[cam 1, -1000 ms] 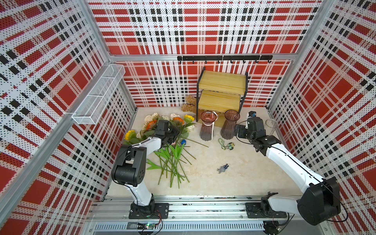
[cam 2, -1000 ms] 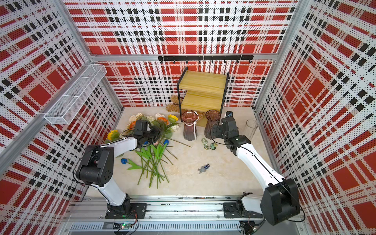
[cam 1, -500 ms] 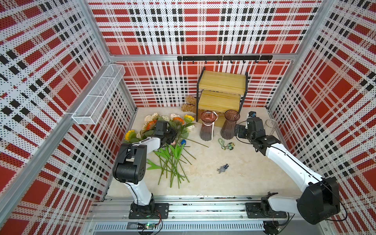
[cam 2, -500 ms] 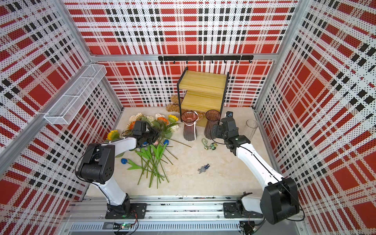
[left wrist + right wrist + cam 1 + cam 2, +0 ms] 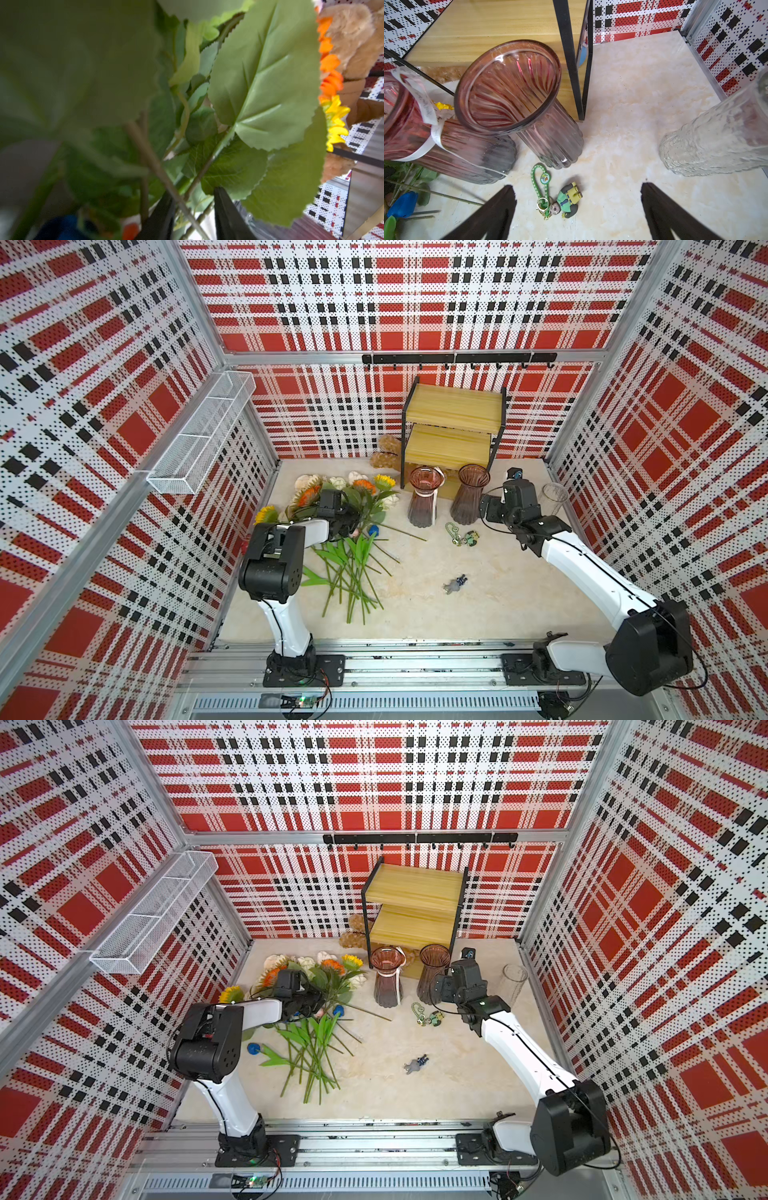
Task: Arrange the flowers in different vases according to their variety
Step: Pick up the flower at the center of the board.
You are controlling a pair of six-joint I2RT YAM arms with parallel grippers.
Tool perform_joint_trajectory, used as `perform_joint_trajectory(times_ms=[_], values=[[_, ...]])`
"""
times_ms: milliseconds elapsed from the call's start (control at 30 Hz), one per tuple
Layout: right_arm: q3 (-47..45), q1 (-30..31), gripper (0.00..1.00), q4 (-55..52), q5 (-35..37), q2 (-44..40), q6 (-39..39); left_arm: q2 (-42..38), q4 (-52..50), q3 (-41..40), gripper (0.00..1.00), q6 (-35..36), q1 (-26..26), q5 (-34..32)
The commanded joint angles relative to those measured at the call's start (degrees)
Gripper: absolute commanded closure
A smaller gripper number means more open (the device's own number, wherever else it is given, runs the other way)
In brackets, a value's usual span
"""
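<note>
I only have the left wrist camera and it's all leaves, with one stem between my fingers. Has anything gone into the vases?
Observer: No. The pinkish vase, the brownish vase and the clear cylinder all stand upright and empty.
Operator: Where is the right gripper?
Observer: The right gripper is open, close beside the brownish vase, aimed at a green keychain lying in front of it.
Operator: Any flower apart from my pile?
Observer: In a top view, one blue tulip lies at the pile's edge beside the left arm.
</note>
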Motion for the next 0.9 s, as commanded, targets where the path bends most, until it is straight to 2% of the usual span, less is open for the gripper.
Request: perform_joint_trajectory(times_ms=[0,367,667,867], values=[[1.38,0.11,0.0,-0.36,1.4,-0.16,-1.11,1.75,0.12,0.67,0.7,-0.27,0.45,-1.03],[2.74,0.14,0.0,-1.05,1.1,0.09,-1.86,-1.51,-1.03,1.03,0.99,0.33,0.62,-2.82],[5.37,0.55,0.0,-3.32,-2.96,-0.46,-1.63,-9.04,-6.16,5.47,1.0,3.57,-0.23,-5.12],[9.64,3.92,0.0,-5.83,-10.45,0.21,-3.22,-13.99,-12.69,9.68,1.0,7.33,-1.25,-6.5]])
